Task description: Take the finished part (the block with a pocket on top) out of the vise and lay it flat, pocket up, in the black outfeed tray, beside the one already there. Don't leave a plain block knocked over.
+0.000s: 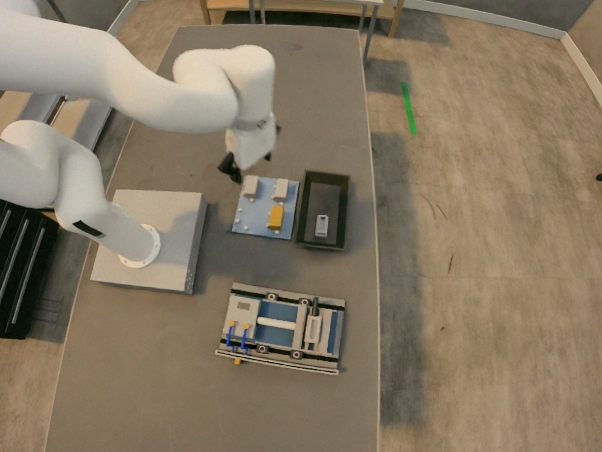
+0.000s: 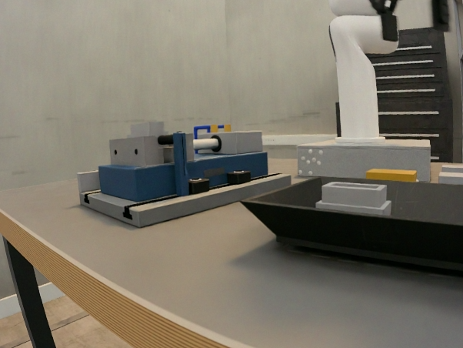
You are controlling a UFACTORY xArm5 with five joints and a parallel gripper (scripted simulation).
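The vise (image 1: 282,327) stands at the table's near middle and holds the finished part (image 1: 313,327), a light grey block with a pocket, between its jaws. In the exterior view the vise (image 2: 177,169) is at the left, and its jaws mostly hide the part. The black outfeed tray (image 1: 322,210) holds one pocketed part (image 1: 322,226) lying flat, pocket up, also visible in the exterior view (image 2: 354,196). My gripper (image 1: 248,165) is open and empty. It hangs high over the far left corner of the blue plate, well away from the vise.
A blue fixture plate (image 1: 266,207) left of the tray carries two upright plain grey blocks (image 1: 251,186) (image 1: 281,190) and a yellow block (image 1: 275,217). The arm's grey pedestal (image 1: 150,240) stands to the left. The table edge runs just right of the tray.
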